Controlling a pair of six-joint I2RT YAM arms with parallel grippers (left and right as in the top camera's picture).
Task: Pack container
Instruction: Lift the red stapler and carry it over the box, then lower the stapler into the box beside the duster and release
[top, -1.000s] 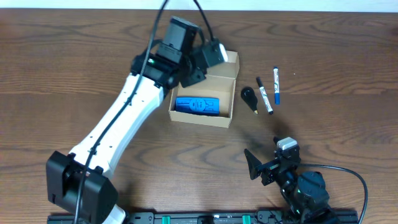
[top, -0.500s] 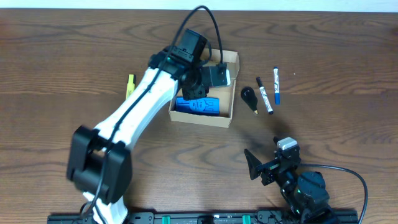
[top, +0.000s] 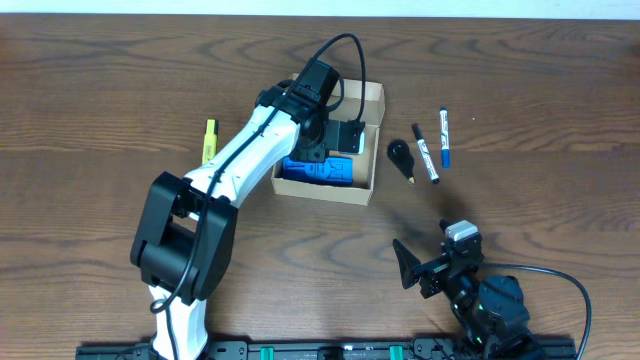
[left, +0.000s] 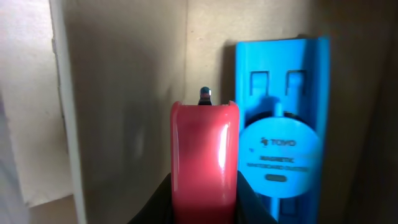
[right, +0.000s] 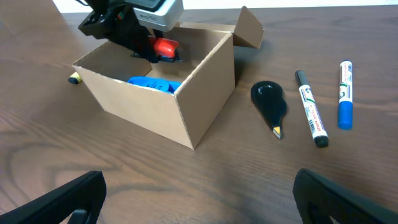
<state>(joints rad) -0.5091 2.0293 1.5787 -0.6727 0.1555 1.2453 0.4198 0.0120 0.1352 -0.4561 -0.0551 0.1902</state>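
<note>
The container (top: 340, 194) is set open near the middle of the desk (top: 540, 220), its flap turned up at the far side. A blue eraser (left: 283, 124) is laid inside. The left pincer (left: 205, 208) is lowered into the container and clamped on a red item (left: 205, 143), perhaps a marker. The right pincer (right: 199, 199) is held wide apart and empty. A black marker (top: 426, 153) and a blue marker (top: 444, 137) are laid to the container's right.

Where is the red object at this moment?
In the left wrist view, the red object is held by the left gripper within the container, just left of the blue eraser.
</note>
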